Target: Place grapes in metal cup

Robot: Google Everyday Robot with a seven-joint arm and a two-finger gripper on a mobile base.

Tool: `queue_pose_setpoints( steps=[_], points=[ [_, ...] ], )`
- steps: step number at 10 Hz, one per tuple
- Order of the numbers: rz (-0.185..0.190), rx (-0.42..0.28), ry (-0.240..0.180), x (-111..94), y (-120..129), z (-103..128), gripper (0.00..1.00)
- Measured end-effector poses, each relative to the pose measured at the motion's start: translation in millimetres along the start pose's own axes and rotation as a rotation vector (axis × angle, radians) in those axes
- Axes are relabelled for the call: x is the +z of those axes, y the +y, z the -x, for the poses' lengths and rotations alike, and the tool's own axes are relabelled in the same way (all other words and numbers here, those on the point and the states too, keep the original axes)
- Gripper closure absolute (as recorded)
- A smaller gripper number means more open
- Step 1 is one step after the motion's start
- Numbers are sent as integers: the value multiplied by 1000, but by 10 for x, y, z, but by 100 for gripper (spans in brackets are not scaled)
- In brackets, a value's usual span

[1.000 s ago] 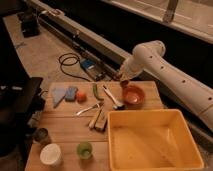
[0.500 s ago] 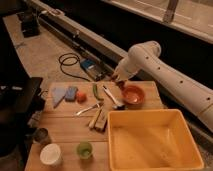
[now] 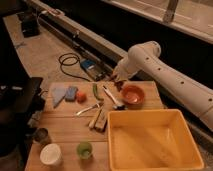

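My gripper (image 3: 116, 80) hangs from the white arm at the table's far edge, just left of the orange bowl (image 3: 132, 95). A small dark reddish lump, which looks like the grapes (image 3: 119, 85), sits right under the gripper tip; I cannot tell whether it is held or resting on the table. The metal cup (image 3: 41, 135) stands upright at the near left of the wooden table (image 3: 65, 125), far from the gripper.
A white cup (image 3: 50, 154) and a green cup (image 3: 84, 149) stand near the metal cup. A large yellow bin (image 3: 150, 140) fills the near right. An orange fruit (image 3: 81, 96), a green vegetable (image 3: 95, 91), a blue sponge (image 3: 71, 93), utensils and wooden blocks (image 3: 98, 120) lie mid-table.
The arm has swung a little to the left and the gripper has stayed at about the same height. Nothing else has moved.
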Motion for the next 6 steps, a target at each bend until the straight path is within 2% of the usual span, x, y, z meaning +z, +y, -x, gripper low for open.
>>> queue_pose_setpoints(
  steps=[1, 4, 6],
  points=[
    [-9, -32, -9, -16, -40, 128, 81],
    [-26, -189, -67, 30, -198, 891, 81],
    [-18, -313, -142, 112, -245, 1492, 81]
  ],
)
